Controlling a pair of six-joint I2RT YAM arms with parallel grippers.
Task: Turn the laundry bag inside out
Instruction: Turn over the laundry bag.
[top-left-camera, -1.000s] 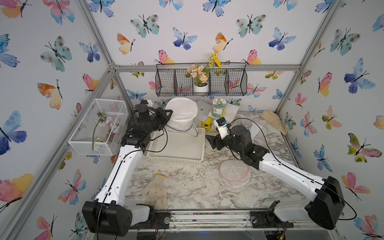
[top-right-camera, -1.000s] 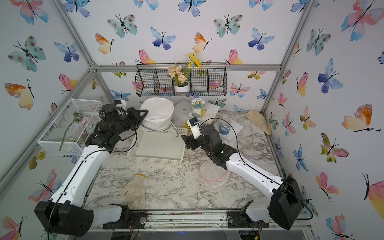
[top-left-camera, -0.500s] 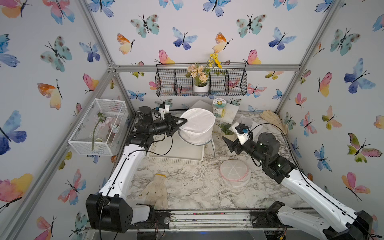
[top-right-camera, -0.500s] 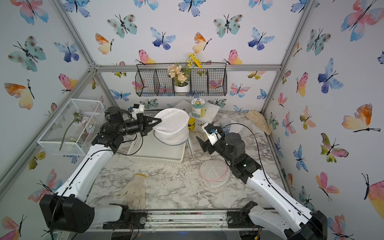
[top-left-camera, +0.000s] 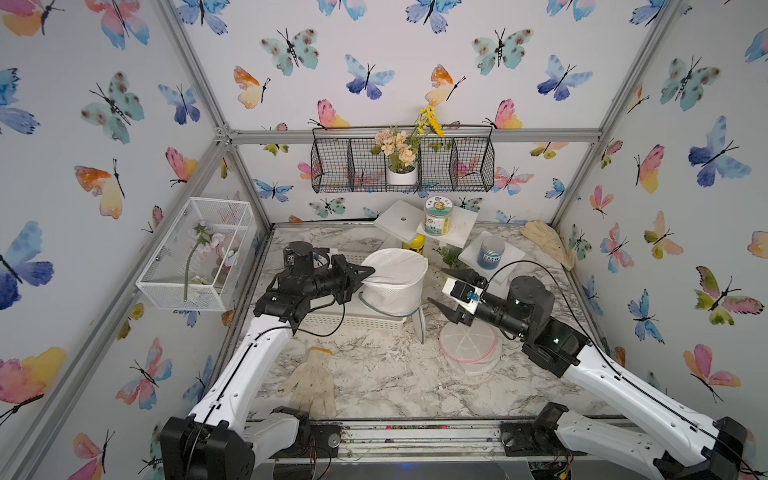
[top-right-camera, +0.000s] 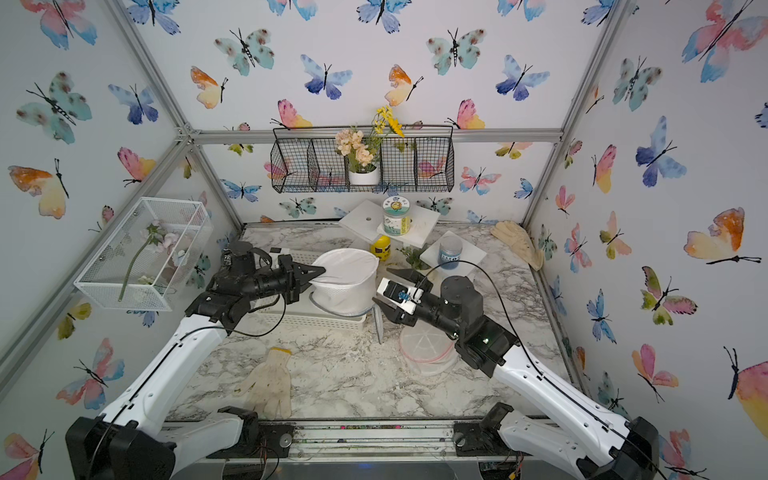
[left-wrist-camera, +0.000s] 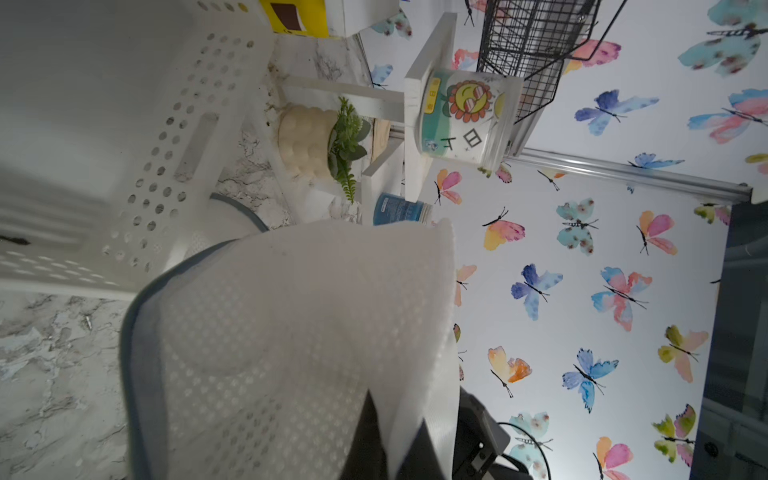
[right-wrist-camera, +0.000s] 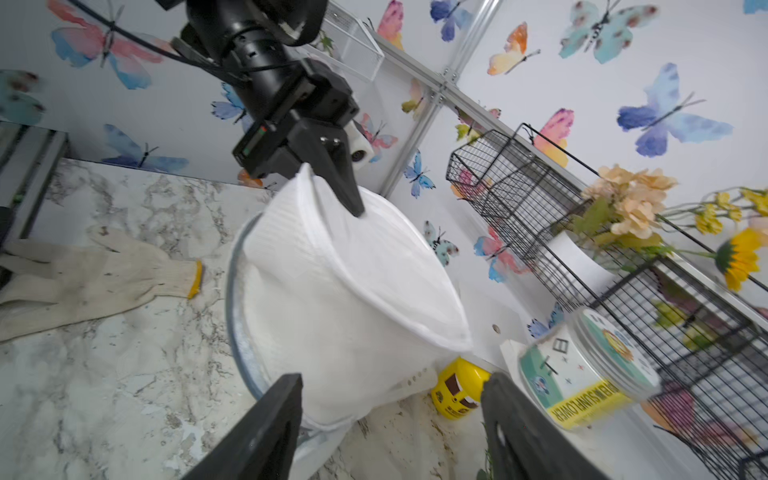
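My left gripper is clamped on the upper edge of the laundry bag, held roughly upright mid-frame in both top views, while my right gripper, jaws spread, faces it from just right.

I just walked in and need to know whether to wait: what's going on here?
The left gripper is shut on the upper edge of the white mesh laundry bag, holding it over the white perforated basket. The right gripper is open, facing the bag's other side without touching it. The bag shows its full round shape, so the turning seems not yet begun.
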